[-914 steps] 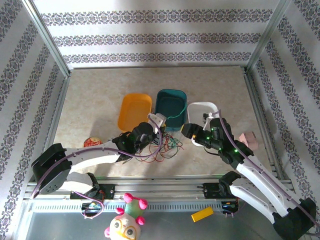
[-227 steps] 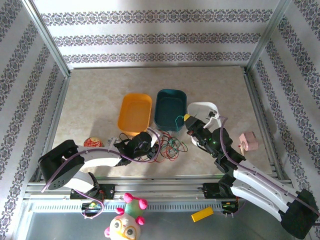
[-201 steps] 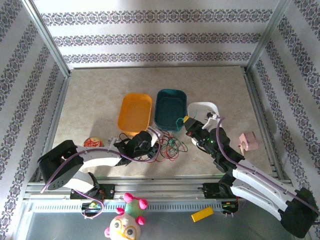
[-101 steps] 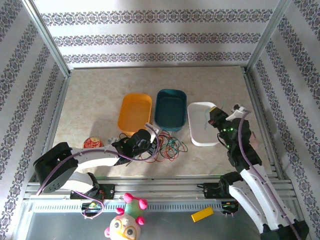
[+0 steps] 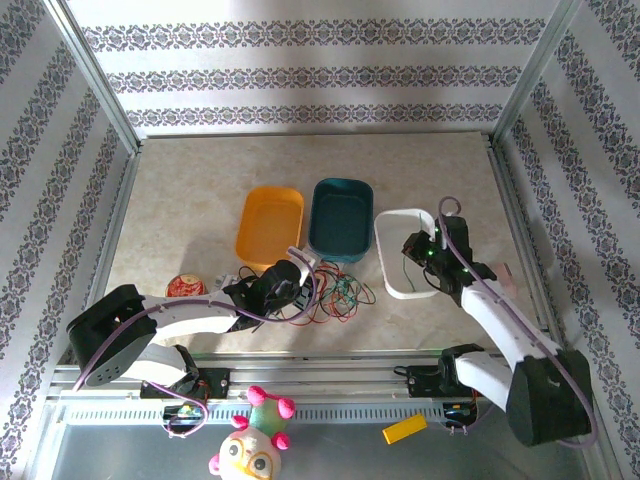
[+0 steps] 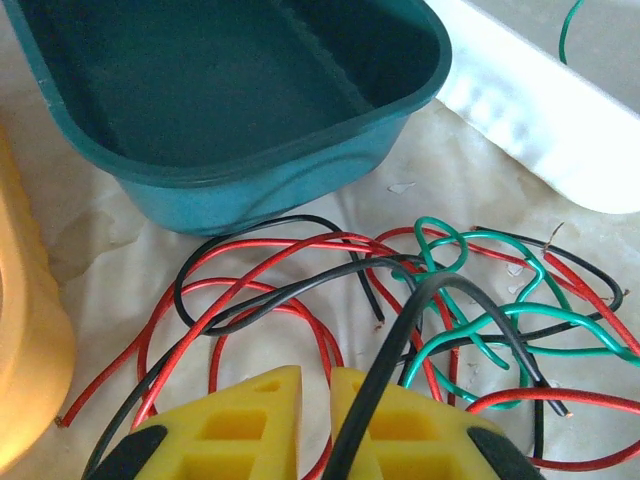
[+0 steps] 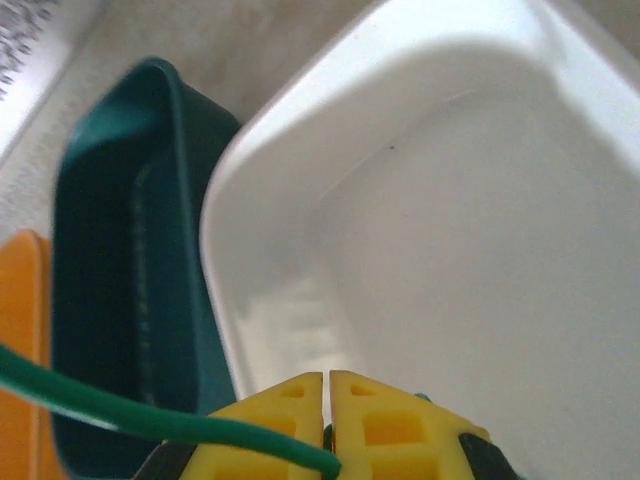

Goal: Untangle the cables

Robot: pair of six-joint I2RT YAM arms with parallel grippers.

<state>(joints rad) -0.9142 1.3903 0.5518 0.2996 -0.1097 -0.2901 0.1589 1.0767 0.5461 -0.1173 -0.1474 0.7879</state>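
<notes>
Three tubs sit side by side in the middle of the table [image 5: 200, 190]. The orange tub [image 5: 269, 224] is on the left, the dark teal tub [image 5: 341, 218] is in the middle, and the white tub [image 5: 384, 250] is on the right. A small red round thing [image 5: 184, 285] lies near the table's left edge. A little pink thing [image 5: 507, 275] peeks out by the right edge. Down in front, off the table, lie a pink and green toy [image 5: 256, 440] and a yellow block [image 5: 404, 429]. The walls [image 5: 300, 75] have stripes with a flowery pattern.
</notes>
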